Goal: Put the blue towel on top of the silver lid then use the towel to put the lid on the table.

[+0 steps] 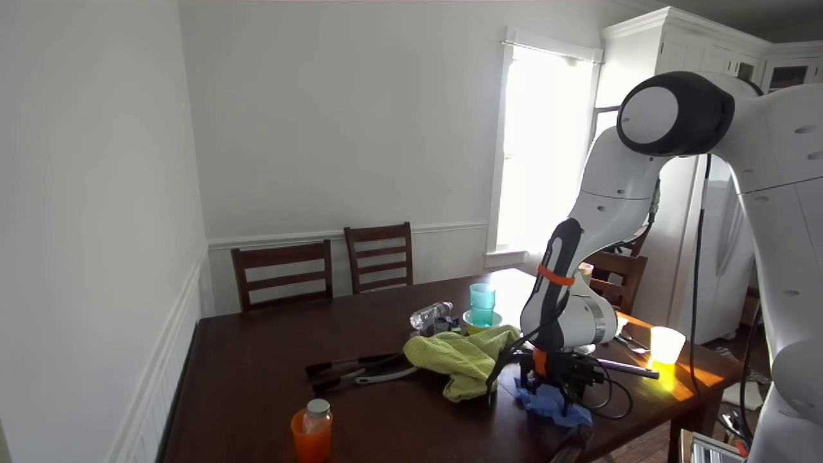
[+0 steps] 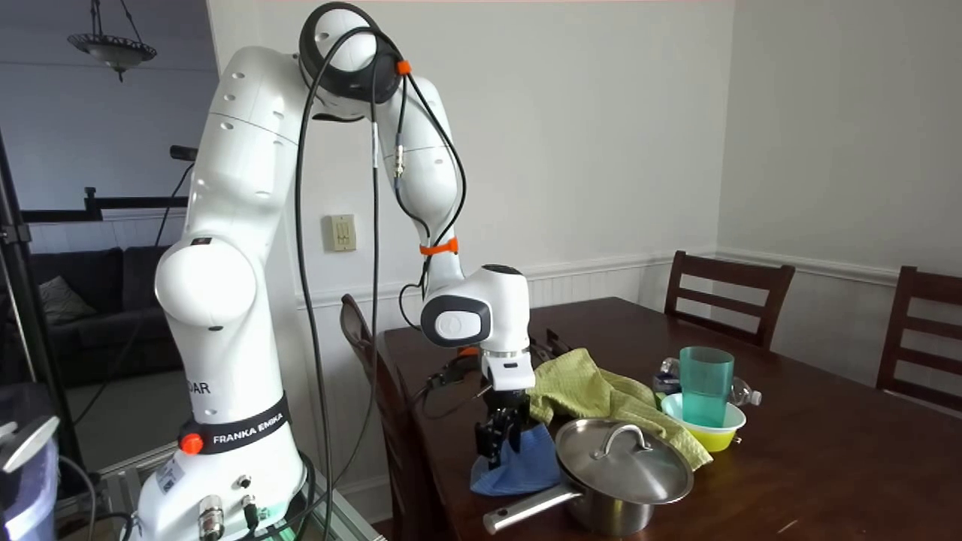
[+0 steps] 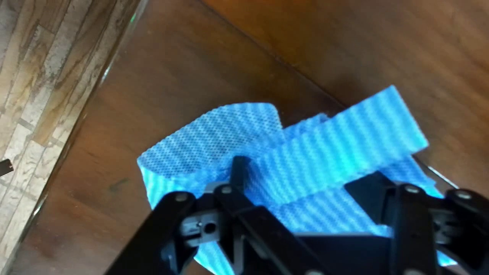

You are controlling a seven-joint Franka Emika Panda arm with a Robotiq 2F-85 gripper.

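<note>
Gripper (image 3: 303, 183) stood with jaws apart, folds of the blue towel (image 3: 324, 164) between them, bunched on the table (image 3: 172, 95). Deep pinch, then high lift, seemed best before draping the silver lid (image 2: 627, 466), which sat on the saucepan (image 2: 612, 517).

your arm (image 2: 248, 150) is white and rounded, with a black-ringed elbow (image 2: 353, 60), black cables (image 2: 375, 225) strapped by orange bands (image 2: 440, 248), a red button (image 2: 192, 443) left of "franka emika" lettering (image 2: 248, 429) on its black collar (image 2: 239, 440), and a black gripper (image 3: 303, 185) dotted with screws (image 3: 227, 189).
</note>
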